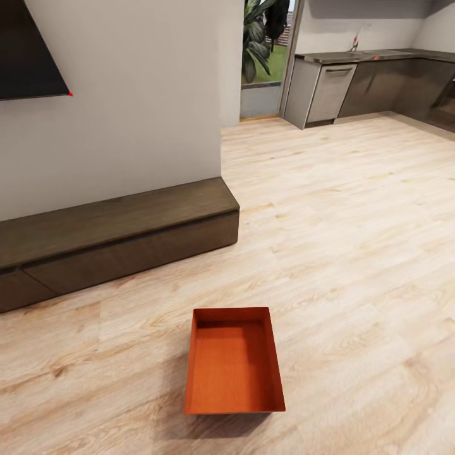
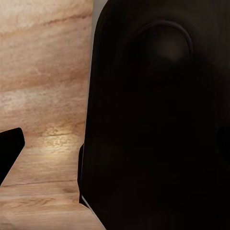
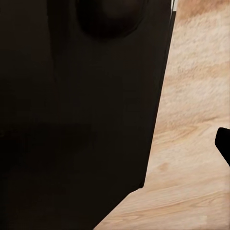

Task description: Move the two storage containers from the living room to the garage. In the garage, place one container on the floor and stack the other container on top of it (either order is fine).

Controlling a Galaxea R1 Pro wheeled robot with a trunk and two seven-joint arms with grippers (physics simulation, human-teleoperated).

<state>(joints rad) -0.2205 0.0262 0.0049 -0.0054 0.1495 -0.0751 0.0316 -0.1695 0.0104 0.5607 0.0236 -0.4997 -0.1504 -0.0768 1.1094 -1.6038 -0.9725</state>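
Orange-red and open-topped, one storage bin (image 1: 234,363) sits on the wood-plank floor (image 1: 354,253) just ahead of me, empty, its short end toward the low dark cabinet (image 1: 114,234) under the TV (image 1: 28,50). Both wrist views give dark robot body against floorboards, so I cannot tell whether either hand is spread or pressed together. To do this well, I judge I should roll closer, square up to the bin's long sides, and bring both arms down evenly. Farther off is the kitchen worktop (image 1: 373,55).
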